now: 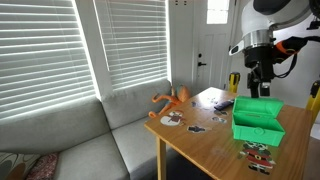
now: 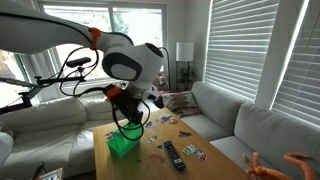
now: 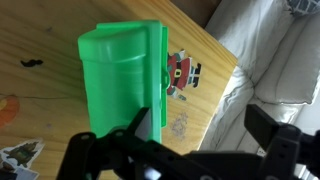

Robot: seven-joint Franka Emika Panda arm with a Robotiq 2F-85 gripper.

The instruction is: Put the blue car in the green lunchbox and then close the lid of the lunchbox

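surface: wooden (image 1: pixel 200 140), a grey sofa (image 1: pixel 70 140) at its 9 o'clock.
green lunchbox (image 3: pixel 120 75): on the surface, picture card (image 3: pixel 182 72) touching at 6 o'clock.
gripper (image 3: pixel 195 135): jaws wide, hanging just above the lunchbox.
blue car: cannot tell where.

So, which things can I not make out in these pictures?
- Blue car: appears in no view.
- End effector: dark, cut off by wrist view's bottom edge.
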